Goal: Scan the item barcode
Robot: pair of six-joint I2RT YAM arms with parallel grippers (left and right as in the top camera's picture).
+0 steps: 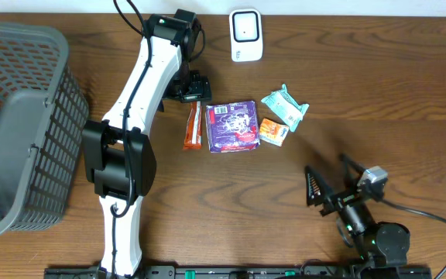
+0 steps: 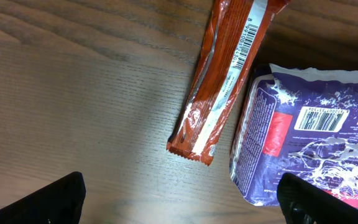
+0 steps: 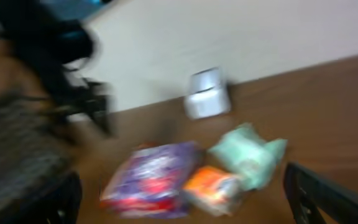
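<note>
- Orange-red bar (image 1: pixel 193 125) lies flat near the middle of the table (image 1: pixel 378 93), just left of a purple packet (image 1: pixel 232 126). I cannot tell whether the two touch.
- Its barcode strip (image 2: pixel 247 43) faces up, as the left wrist view shows. The purple packet beside it also has a barcode facing up.
- A white scanner (image 1: pixel 246 35) stands at the far edge, well apart from the bar, with nothing held in front of it.
- Judged from this, the task is at its very start: no item is lifted and none is presented to the scanner. Left to do are the pick-up, the carry toward the far edge, and turning the barcode to face the scanner.
- The left arm (image 1: pixel 142 85) reaches out over the far end of the bar. Its jaws are spread wide and grasp nothing, and its dark fingertips (image 2: pixel 48 202) hang clear of the wrapper.
- The right arm (image 1: pixel 370 225) sits at the near right, well apart from every packet. Its jaws are likewise released wide and empty, and its wrist view is blurred.
- A teal packet (image 1: pixel 285 105) and a small orange packet (image 1: pixel 273 132) lie right of the purple one, and a grey basket (image 1: pixel 22 124) stands at the left.
</note>
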